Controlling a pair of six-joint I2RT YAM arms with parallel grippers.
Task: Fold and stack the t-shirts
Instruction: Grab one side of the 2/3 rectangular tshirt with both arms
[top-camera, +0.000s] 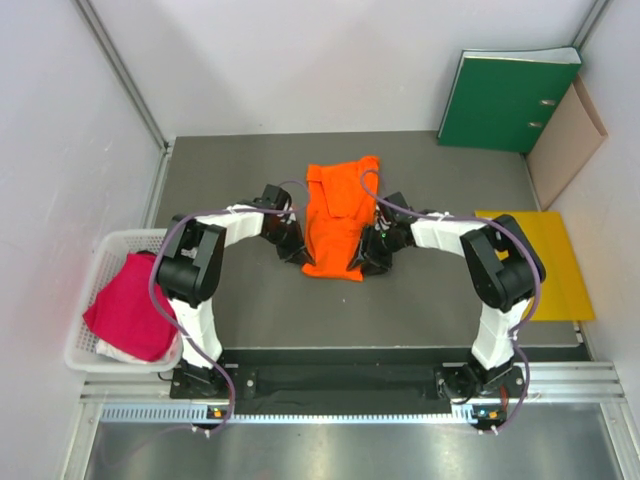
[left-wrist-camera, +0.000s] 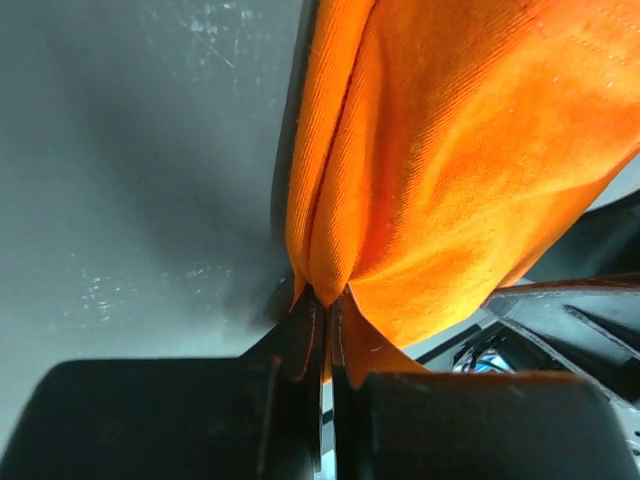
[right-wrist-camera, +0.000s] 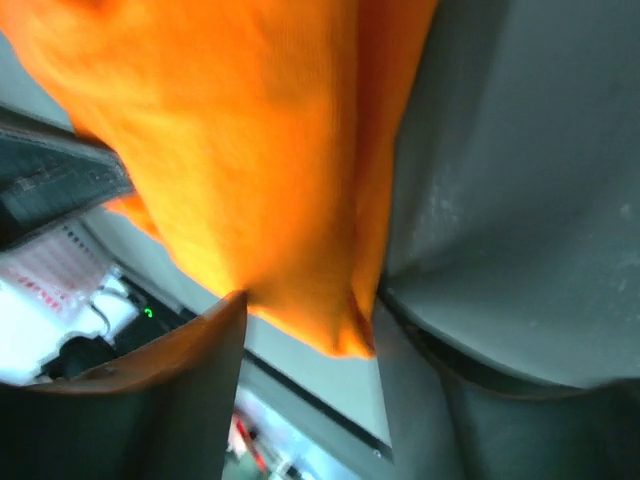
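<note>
The orange t-shirt (top-camera: 335, 215) lies folded narrow and lengthwise in the middle of the dark table. My left gripper (top-camera: 297, 255) sits at its near left corner, shut on a pinch of the orange cloth (left-wrist-camera: 450, 170) that bunches right at the gripper (left-wrist-camera: 325, 300). My right gripper (top-camera: 360, 262) is at the near right corner. There the gripper (right-wrist-camera: 312, 300) is open, its fingers apart on either side of a hanging fold of the orange shirt (right-wrist-camera: 250, 150). The magenta t-shirt (top-camera: 130, 305) lies crumpled in the white basket (top-camera: 100, 250) at the left.
A green binder (top-camera: 510, 95) and a brown folder (top-camera: 565, 140) lean against the back right wall. A flat yellow envelope (top-camera: 545, 260) lies on the table to the right of the right arm. White walls stand close on both sides.
</note>
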